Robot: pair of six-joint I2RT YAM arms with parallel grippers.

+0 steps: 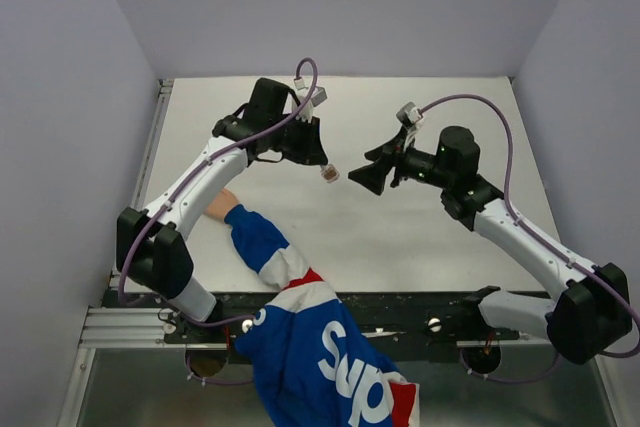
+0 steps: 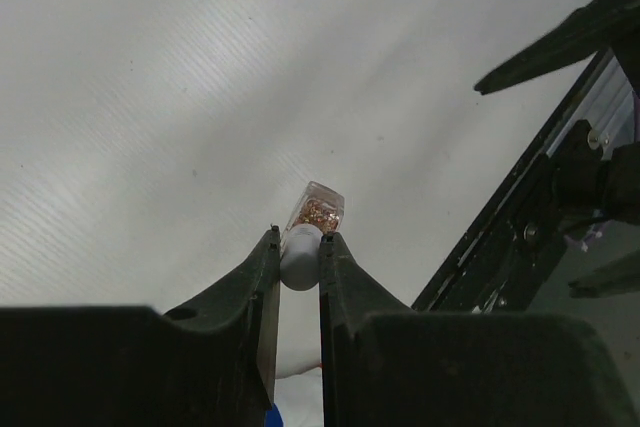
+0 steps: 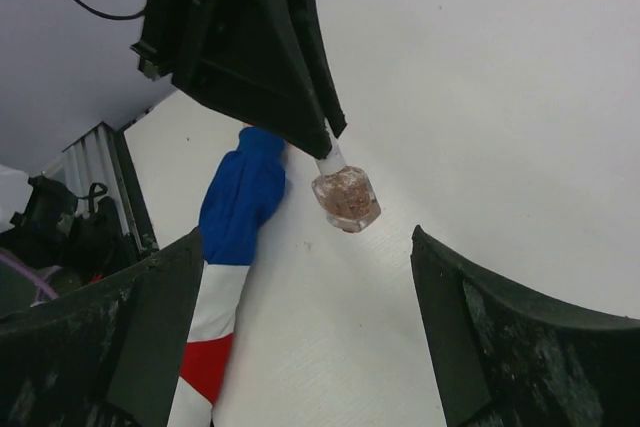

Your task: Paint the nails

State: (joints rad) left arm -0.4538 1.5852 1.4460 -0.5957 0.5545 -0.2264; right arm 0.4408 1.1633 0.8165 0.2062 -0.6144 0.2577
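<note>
My left gripper [image 1: 320, 160] is shut on the pale cap [image 2: 300, 257] of a small clear bottle of pinkish polish [image 1: 329, 174], held above the table. The bottle hangs from the jaws in the left wrist view [image 2: 320, 212] and the right wrist view [image 3: 346, 197]. My right gripper [image 1: 360, 177] is open and empty, facing the bottle from the right with a short gap; its fingers [image 3: 150, 327] frame the bottle. A light-skinned hand [image 1: 218, 205] in a blue, white and red sleeve [image 1: 270, 247] lies under my left arm. The nails are hidden.
The sleeve's arm reaches in from the near edge, between the arm bases, toward the left. The black base rail [image 1: 400, 312] runs along the near edge. Grey walls enclose the white table [image 1: 420, 237] on three sides.
</note>
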